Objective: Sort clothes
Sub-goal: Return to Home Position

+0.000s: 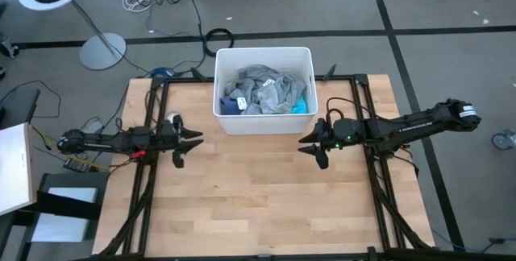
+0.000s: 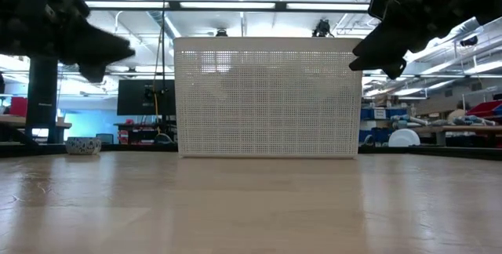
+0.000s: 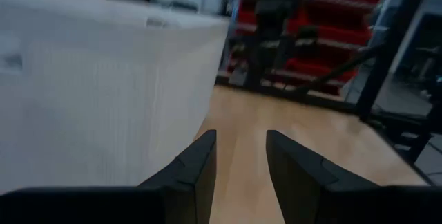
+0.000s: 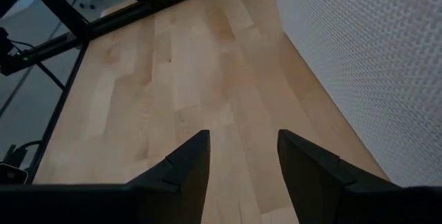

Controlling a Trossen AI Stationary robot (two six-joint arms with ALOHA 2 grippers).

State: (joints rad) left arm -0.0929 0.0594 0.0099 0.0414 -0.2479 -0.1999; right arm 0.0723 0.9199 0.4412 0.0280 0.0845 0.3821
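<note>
The clothes (image 1: 266, 92) lie heaped in a white plastic bin (image 1: 263, 126) at the table's far middle: a grey shirt on top, bits of turquoise (image 1: 301, 106) and blue (image 1: 230, 106) at the sides. My left gripper (image 1: 193, 142) hovers above the table, left of the bin, open and empty. My right gripper (image 1: 310, 147) hovers right of the bin's near corner, open and empty. The bin's mesh wall shows in the low view (image 2: 267, 97), the left wrist view (image 3: 90, 92) and the right wrist view (image 4: 373, 51).
Bare wooden tabletop (image 1: 258, 196) spreads between the arms and toward the near edge. Black frame rails (image 1: 149, 116) run along both sides of the table. Cables and a lamp stand (image 1: 101, 47) lie on the floor beyond.
</note>
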